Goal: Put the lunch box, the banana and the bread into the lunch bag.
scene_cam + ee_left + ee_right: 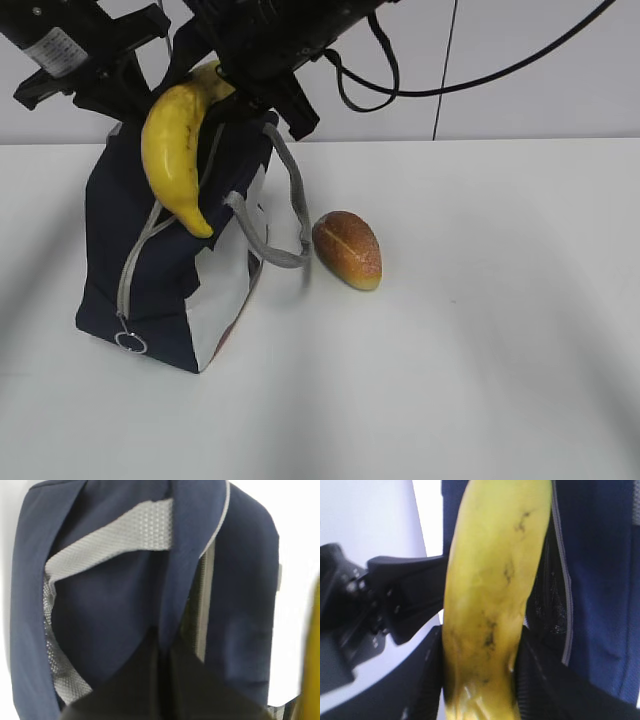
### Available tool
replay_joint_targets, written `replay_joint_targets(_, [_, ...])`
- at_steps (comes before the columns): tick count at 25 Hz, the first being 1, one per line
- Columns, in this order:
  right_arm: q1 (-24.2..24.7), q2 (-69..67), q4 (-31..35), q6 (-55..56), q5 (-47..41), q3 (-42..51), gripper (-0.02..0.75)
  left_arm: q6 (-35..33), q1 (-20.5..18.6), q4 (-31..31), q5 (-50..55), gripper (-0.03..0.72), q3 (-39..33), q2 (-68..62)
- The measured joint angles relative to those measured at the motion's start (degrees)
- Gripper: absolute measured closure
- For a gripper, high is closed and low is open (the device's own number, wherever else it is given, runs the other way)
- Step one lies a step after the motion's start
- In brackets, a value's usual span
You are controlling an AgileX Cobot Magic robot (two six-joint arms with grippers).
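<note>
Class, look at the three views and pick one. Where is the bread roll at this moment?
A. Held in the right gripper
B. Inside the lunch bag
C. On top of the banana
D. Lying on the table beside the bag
D. The bread lies on the white table just right of the lunch bag, while the right gripper holds the banana instead.

Exterior feed bright and even; I read soft overhead light, with faint broad shadows across the white table [480, 380] and a short one under the bread [347, 249]. Left wrist feed soft: lunch bag [115, 610] fabric blurred, background blown out white. Right wrist feed: banana [495, 595] too close, out of focus, slight sheen at its lower end.
</note>
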State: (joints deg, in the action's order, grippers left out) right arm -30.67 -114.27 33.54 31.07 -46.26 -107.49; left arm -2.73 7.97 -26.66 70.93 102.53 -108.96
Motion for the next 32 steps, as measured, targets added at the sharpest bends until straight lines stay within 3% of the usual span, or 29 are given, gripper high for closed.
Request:
replay_joint_targets(8, [0.27, -4.21, 12.0, -0.97, 4.08, 0.0, 0.44, 0.0, 0.0, 0.4, 0.05, 0.691, 0.0, 0.0])
replay_joint_targets(15, [2.55, -4.2, 23.14, -9.7, 4.8, 0.0, 0.44, 0.07, 0.0, 0.28, -0.25, 0.691, 0.0, 0.0])
replay_joint_targets(26, [3.03, -6.76, 21.7, -16.38, 7.48, -0.13, 0.44, -0.01, 0.0, 0.18, -0.31, 0.691, 0.0, 0.0])
replay_joint_targets(32, [3.12, -7.2, 15.96, -18.37, 6.64, -0.13, 0.44, -0.01, 0.0, 0.24, -0.26, 0.691, 0.0, 0.0])
